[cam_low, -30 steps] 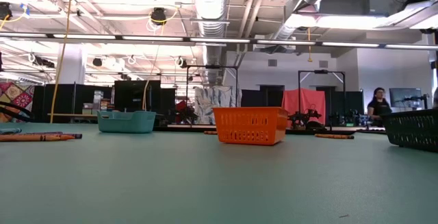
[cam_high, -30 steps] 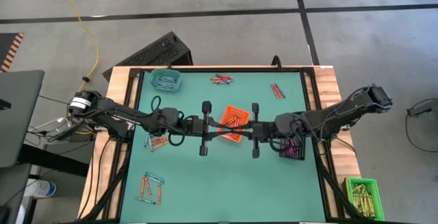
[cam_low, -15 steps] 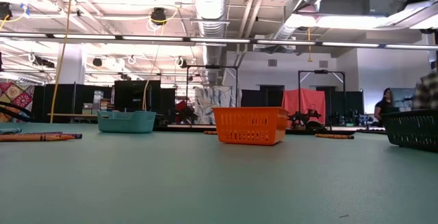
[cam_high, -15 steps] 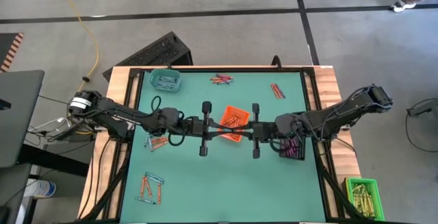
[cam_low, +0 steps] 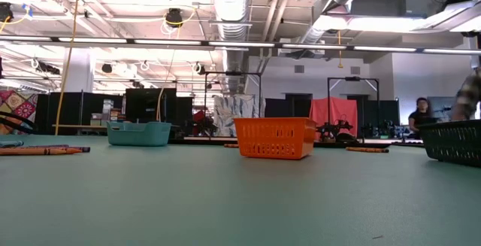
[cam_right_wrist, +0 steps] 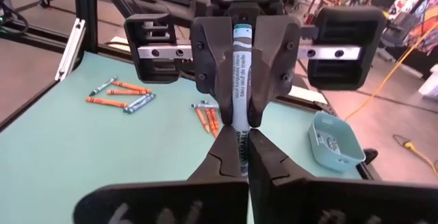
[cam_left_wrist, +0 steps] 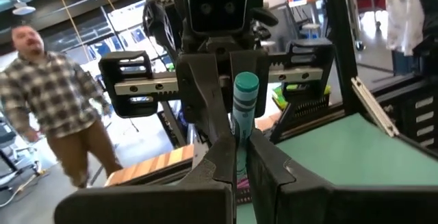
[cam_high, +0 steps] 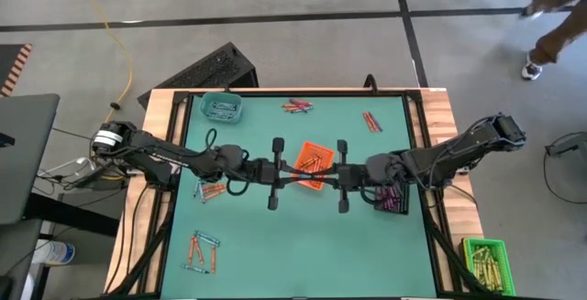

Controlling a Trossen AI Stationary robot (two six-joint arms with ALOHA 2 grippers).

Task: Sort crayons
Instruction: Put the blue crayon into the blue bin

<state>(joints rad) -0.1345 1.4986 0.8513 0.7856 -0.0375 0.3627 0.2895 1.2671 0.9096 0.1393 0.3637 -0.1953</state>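
Above orange basket (cam_high: 314,161): left gripper (cam_high: 295,173) and right gripper (cam_high: 319,175) meet, both clenched on one blue-grey crayon (cam_right_wrist: 240,101).

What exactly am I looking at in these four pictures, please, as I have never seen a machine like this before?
It is a robot with two dark arms at a green table. One picture looks straight down, one looks level across the tabletop, and two come from cameras on the wrists. The left gripper and right gripper meet above the orange basket, both shut on one blue-grey crayon, apparently passing it between them. Loose crayons lie in small groups on the table. There are also a teal tray and a dark basket on it, and a green basket of yellow sticks beside it. A person in a plaid shirt passes behind.
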